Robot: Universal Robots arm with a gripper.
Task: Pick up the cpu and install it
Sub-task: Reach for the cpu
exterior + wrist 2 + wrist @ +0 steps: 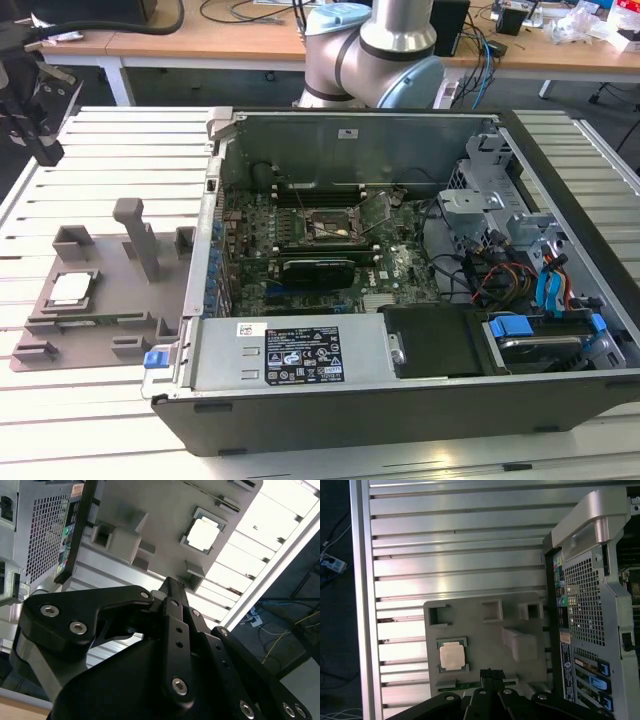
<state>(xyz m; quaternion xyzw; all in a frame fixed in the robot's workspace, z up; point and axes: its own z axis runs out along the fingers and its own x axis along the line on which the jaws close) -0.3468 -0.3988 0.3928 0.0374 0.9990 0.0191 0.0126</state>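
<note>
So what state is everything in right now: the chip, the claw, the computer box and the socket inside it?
cpu: lying flat in a recess of the grey holder, not picked up.
gripper: shut, holding nothing, hovering clear of the cpu.
computer case: lying on its side, side panel off, inside exposed.
socket: metal cover tilted up, looks empty.
</note>
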